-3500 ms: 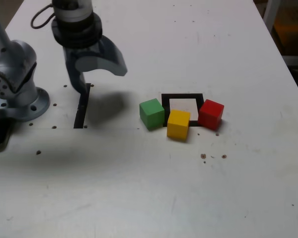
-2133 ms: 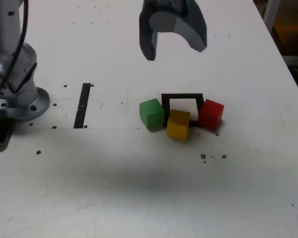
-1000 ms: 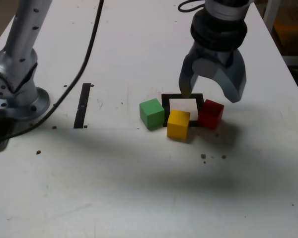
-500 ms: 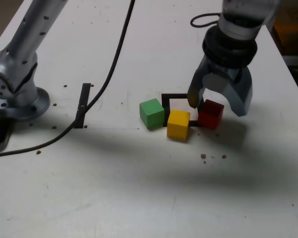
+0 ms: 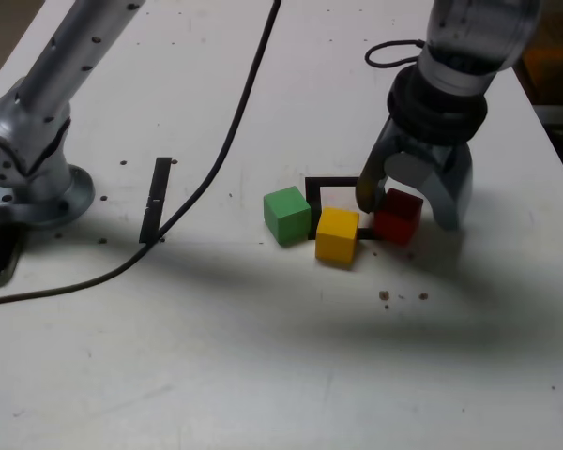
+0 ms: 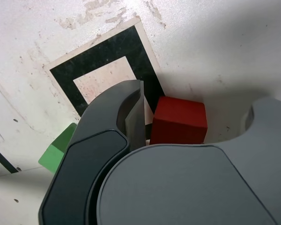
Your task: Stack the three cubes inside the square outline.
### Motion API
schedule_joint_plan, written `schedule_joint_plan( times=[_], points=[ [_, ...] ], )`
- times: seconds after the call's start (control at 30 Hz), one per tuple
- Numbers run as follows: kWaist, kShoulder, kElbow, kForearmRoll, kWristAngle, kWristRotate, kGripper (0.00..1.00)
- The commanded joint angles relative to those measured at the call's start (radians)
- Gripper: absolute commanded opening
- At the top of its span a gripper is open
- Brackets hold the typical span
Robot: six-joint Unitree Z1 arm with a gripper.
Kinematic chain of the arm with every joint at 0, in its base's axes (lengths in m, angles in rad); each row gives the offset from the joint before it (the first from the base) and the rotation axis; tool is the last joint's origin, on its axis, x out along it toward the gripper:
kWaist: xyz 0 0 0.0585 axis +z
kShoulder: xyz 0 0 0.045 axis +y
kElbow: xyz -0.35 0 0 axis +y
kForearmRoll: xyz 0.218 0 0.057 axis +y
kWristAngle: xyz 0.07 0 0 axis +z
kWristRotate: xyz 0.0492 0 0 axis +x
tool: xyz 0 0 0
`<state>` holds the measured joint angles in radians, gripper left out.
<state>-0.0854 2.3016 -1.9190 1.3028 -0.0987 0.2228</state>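
Reaching: the grey two-fingered claw (image 5: 411, 202) has come down and across to the matte red cube (image 5: 397, 217), where a second ago it hung higher, over the far side of the outline.
Claw: parted, one finger on each side of the red cube, a gap showing on the far finger's side; no grip yet.
Red cube: on the white surface (image 5: 216, 356), at the edge of the black-taped square outline (image 6: 104, 49), on the exterior view's right; unmoved through the approach.
Matte yellow cube (image 5: 337, 235): at the outline's near edge in the exterior view, where it was.
Matte green cube (image 5: 287, 216): just beside the outline on the exterior view's left, also unshifted.
Outline's white centre (image 6: 107, 77): partly hidden by the claw, no cube standing squarely in it.
Meaning for the task: red looks chosen as the first cube; stacking has yet to begin.
Next move: probably settle a little lower, close evenly, lift, then set red in the centre.
Risk: the inner finger could nudge yellow if the claw swings inward too low.
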Motion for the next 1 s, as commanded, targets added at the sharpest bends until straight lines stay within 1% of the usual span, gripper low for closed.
schedule_joint_plan(
  times=[0.0,0.07,0.13,0.2,0.33,0.5,0.63,0.77,0.97],
  points=[
    [0.002,0.004,0.002,-0.008,0.005,0.001,0.68],
    [0.002,0.004,0.006,-0.021,0.01,0.001,0.57],
    [0.002,0.005,0.008,-0.029,0.008,0.001,0.49],
    [0.004,0.005,0.012,-0.04,-0.007,0.0,0.4],
    [0.007,0.005,0.022,-0.057,-0.038,-0.001,0.29],
    [0.008,0.002,0.034,-0.061,-0.052,-0.008,0.25],
    [0.009,-0.013,0.042,-0.055,-0.048,-0.026,0.24],
    [0.009,-0.048,0.05,-0.045,-0.023,-0.067,0.24],
    [0.025,-0.146,0.085,-0.012,0.035,-0.149,0.24]
  ],
)
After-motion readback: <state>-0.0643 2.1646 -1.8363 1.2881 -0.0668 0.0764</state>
